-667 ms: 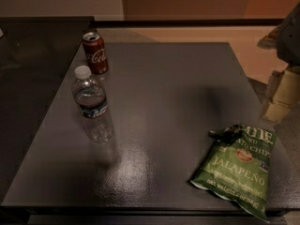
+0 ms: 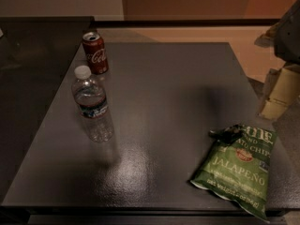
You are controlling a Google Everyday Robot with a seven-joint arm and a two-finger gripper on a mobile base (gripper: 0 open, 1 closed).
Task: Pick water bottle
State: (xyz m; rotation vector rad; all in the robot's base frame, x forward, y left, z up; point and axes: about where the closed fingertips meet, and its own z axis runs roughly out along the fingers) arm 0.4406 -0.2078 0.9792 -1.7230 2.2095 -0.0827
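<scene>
The water bottle (image 2: 92,104) is standing upright on the tabletop (image 2: 164,93), just in front of the red Coca-Cola can (image 2: 95,52). I am holding my claw (image 2: 280,93) far to the right of that can, and it is open.

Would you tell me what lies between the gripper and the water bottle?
In the camera view, only bare tabletop separates the gripper, at the right edge, from the water bottle.

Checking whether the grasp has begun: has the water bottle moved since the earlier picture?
No. The water bottle stands at the same spot just in front of the red can; the gripper hangs beyond the table's right edge, far from it.
</scene>
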